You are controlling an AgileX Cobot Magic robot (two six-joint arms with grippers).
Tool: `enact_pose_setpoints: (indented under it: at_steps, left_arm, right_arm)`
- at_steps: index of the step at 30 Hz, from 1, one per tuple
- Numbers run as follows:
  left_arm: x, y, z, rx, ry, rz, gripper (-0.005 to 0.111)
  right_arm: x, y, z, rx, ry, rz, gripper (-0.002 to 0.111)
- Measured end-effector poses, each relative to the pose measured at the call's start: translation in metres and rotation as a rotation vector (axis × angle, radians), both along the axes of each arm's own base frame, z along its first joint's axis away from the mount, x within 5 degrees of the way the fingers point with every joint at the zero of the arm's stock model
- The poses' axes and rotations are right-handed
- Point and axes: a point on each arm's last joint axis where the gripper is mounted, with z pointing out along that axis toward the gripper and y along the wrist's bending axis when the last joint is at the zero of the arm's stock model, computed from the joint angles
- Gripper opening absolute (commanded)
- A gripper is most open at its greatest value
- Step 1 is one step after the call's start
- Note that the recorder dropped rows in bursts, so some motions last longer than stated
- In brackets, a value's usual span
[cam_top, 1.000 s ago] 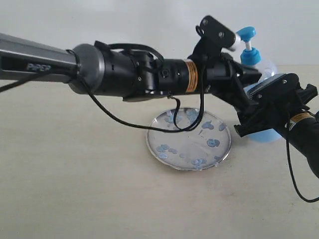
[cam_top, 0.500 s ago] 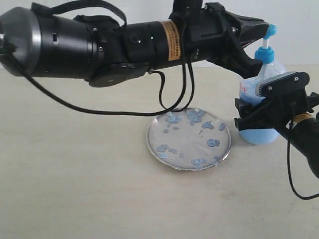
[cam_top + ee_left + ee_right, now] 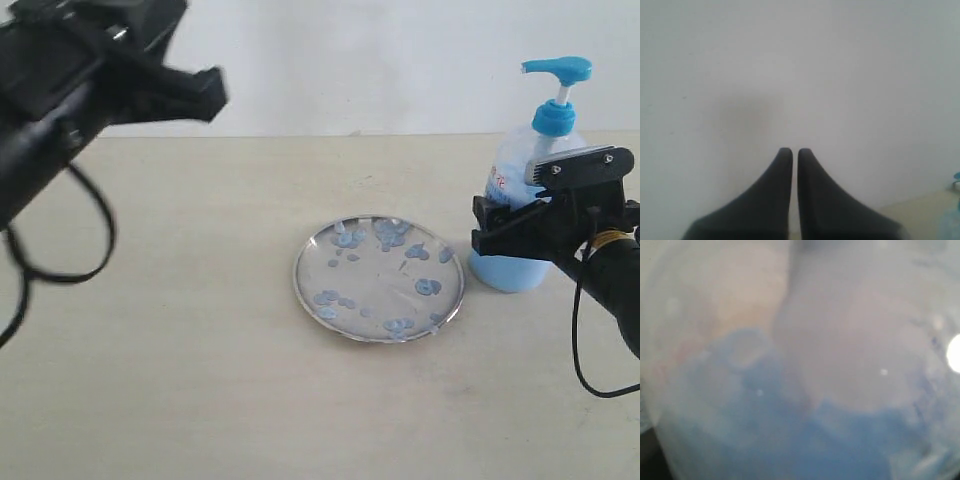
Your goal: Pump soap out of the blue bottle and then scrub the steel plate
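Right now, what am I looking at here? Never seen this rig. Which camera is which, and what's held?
It is a robot with two arms, each ending in a two-fingered hand. The wide picture comes from a camera off the arms, looking across the table. The other two come from cameras on the wrists. The left hand is shut, empty and raised, and its camera sees mostly wall. The right hand seems to clamp the bottle, which fills its blurry view. On the table stand the bottle and a plate dotted with soap.
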Motion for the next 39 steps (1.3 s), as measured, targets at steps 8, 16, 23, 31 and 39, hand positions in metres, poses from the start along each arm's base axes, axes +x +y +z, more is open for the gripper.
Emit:
enact_pose_setpoints:
  at_steps: [8, 16, 23, 31, 39]
  left_arm:
    - [-0.055, 0.068, -0.012, 0.011, -0.016, 0.135, 0.004]
    - [-0.087, 0.116, -0.008, 0.026, -0.021, 0.290, 0.004]
    - [-0.113, 0.155, -0.029, -0.213, 0.331, 0.379, 0.004]
    - [-0.139, 0.144, -0.019, -0.177, 0.222, 0.019, 0.004]
    - [-0.142, 0.138, -0.018, -0.173, 0.212, -0.046, 0.004]
  right_arm:
    - [-0.004, 0.002, -0.011, -0.042, 0.088, 0.031, 0.104]
    - [-0.010, 0.003, 0.019, 0.006, 0.119, 0.033, 0.104]
    - [-0.075, -0.002, 0.132, 0.011, 0.198, -0.003, 0.088]
    - [-0.256, -0.001, 0.201, 0.232, 0.130, -0.009, 0.002]
    - [-0.253, -0.006, 0.116, 0.370, -0.242, -0.040, 0.002]
